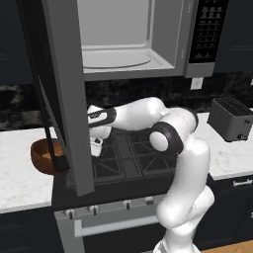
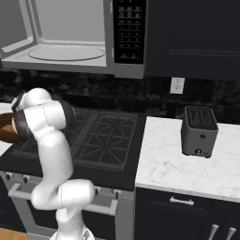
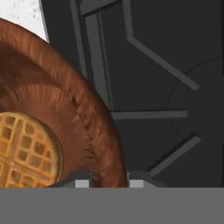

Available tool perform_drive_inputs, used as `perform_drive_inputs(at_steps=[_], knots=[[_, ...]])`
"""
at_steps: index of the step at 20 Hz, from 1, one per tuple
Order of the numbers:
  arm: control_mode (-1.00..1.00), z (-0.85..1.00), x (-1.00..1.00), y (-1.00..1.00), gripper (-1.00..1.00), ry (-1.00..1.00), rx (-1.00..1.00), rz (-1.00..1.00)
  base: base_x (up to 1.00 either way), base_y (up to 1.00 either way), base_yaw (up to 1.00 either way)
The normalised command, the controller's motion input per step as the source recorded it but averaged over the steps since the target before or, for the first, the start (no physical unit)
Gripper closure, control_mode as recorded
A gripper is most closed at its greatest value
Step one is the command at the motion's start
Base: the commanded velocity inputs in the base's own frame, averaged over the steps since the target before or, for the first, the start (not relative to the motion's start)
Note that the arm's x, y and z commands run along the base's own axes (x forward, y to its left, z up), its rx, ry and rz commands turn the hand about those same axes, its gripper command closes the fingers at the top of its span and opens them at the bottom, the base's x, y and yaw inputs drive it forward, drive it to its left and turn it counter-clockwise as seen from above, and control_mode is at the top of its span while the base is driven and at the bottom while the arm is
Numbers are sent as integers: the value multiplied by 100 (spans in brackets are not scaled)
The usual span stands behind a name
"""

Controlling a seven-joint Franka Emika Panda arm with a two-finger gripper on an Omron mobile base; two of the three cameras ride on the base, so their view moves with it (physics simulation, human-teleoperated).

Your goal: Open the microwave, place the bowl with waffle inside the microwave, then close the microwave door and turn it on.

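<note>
The microwave (image 1: 148, 37) is mounted above the stove (image 2: 110, 136), and its cavity is exposed, showing the round turntable (image 1: 116, 60) on the light grey floor and the black button panel (image 1: 209, 29) at the right side. The microwave door (image 1: 66, 94) is swung fully open toward the left base camera and hangs in front of the left part of the stove, with its black bar handle (image 1: 49, 133) at the near edge. The bowl (image 1: 45, 155) sits to the left of the stove at the edge of the white marble counter (image 1: 20, 173), partly hidden behind the open door in the left base view. In the hand view the waffle (image 3: 26, 151) lies flat on the bottom of the bowl, and the bowl rim overlaps the dark stove grates. The arm reaches from the base to the left across the stove toward the bowl. The gripper (image 3: 105, 181) straddles the bowl rim, with one fingertip (image 3: 81, 183) inside the bowl and the other outside it, both close against the wall; whether the fingers have clamped the rim cannot be determined. The toaster (image 2: 199, 131) stands on the counter to the right of the stove.
</note>
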Motion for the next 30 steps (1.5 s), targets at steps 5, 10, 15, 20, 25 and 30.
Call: perform_drive_inputs(at_steps=[5, 10, 15, 20, 25, 30], knots=[[-100, 91, -48, -99, 100, -26, 52, 0, 0, 0, 0], [-100, 100, -62, -94, 100, -12, 31, -1, 0, 0, 0], [-100, 100, -67, -100, 100, 1, 21, -5, 0, 0, 0], [-100, 99, -78, -100, 100, 20, 8, -12, 0, 0, 0], [-100, 70, -89, -90, 100, 36, -6, -25, 0, 0, 0], [-100, 65, -61, -67, 100, 35, -26, -33, 0, 0, 0]])
